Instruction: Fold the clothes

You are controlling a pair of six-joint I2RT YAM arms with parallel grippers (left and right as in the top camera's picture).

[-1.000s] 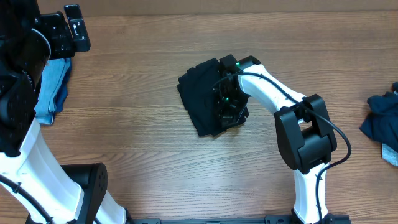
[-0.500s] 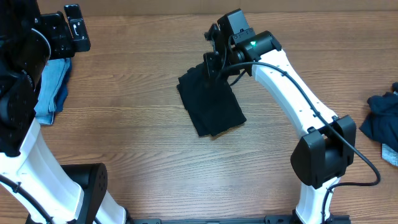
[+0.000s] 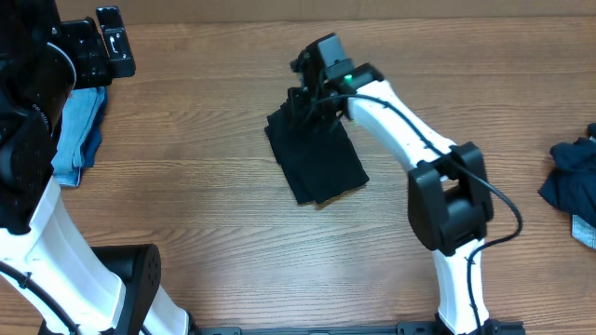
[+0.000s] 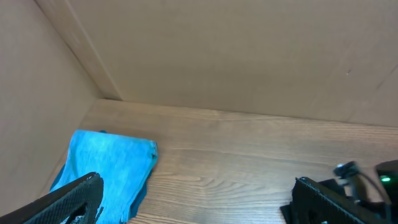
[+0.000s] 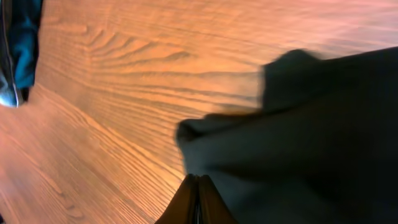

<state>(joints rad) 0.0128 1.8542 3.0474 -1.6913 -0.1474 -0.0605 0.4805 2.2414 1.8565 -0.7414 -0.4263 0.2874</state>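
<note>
Garment: black T-shirt (image 3: 317, 163), folded small, mid-tabletop (image 3: 205, 223).
Right end effector (image 5: 198, 199): moved from atop the shirt to its far edge, now clenched; pinch on cloth unclear.
Left end effector (image 4: 196, 199): released.
Implication: another fold or removal probably begins.

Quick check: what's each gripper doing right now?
Left gripper: open, empty.
Right gripper: shut at the edge of the folded black fabric T-shirt; any pinch of cloth cannot be told.

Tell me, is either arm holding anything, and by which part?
Left gripper holds nothing. Right gripper is shut at the far edge of the black T-shirt; grip unclear.
</note>
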